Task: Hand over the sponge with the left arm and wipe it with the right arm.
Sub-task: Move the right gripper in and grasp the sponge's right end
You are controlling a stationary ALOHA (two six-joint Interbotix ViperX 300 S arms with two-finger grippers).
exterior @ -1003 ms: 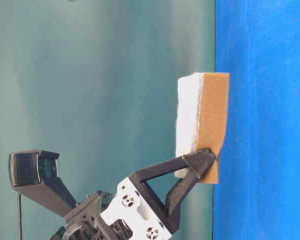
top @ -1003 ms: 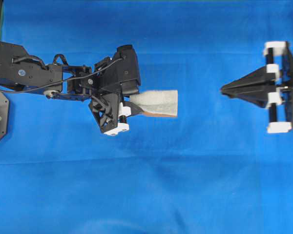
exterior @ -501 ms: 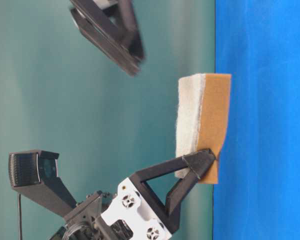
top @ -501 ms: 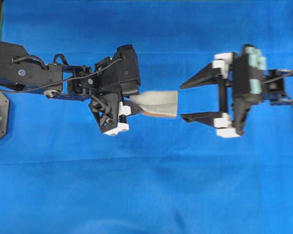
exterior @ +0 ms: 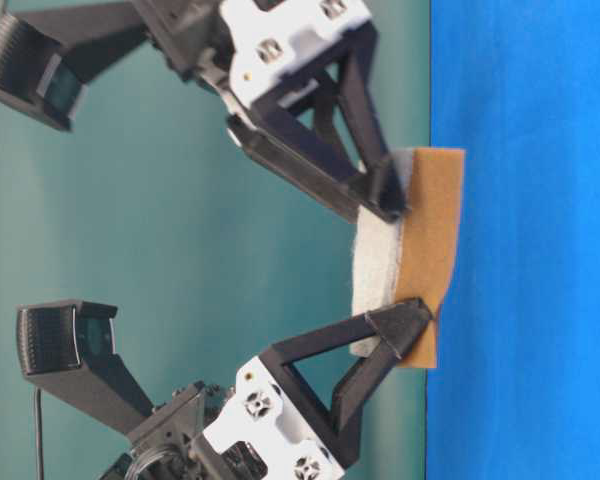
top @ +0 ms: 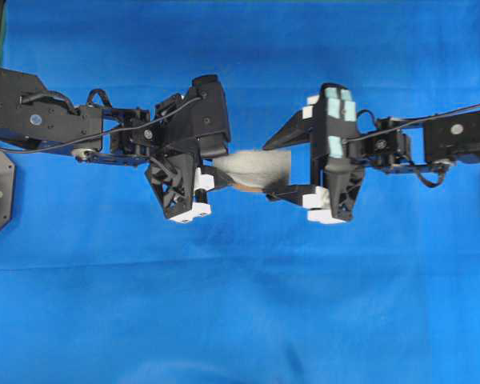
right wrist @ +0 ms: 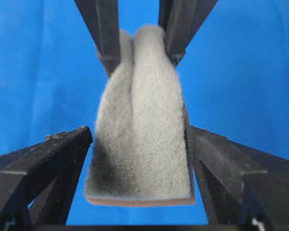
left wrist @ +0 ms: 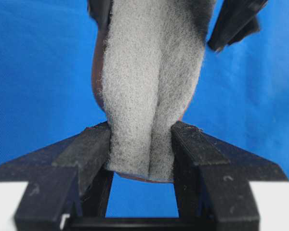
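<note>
Now spread wide and moved in from the right to straddle the free end of the sponge point(top: 260, 166), right tool point(top: 282, 164) not yet clamped; left tool point(top: 206, 174) pinching the other end mid-air above counter point(top: 240, 320); handover pending.

The sponge point(right wrist: 142, 130) has a fuzzy grey top that looks rough and scratchy, and a thin, flat orange-brown bottom. The fingers point(left wrist: 86, 149) holding it are dull black plastic with grainy edges. The white clips point(exterior: 265, 405) look smooth. The blue cloth point(top: 248, 312) looks soft, not shiny.
</note>
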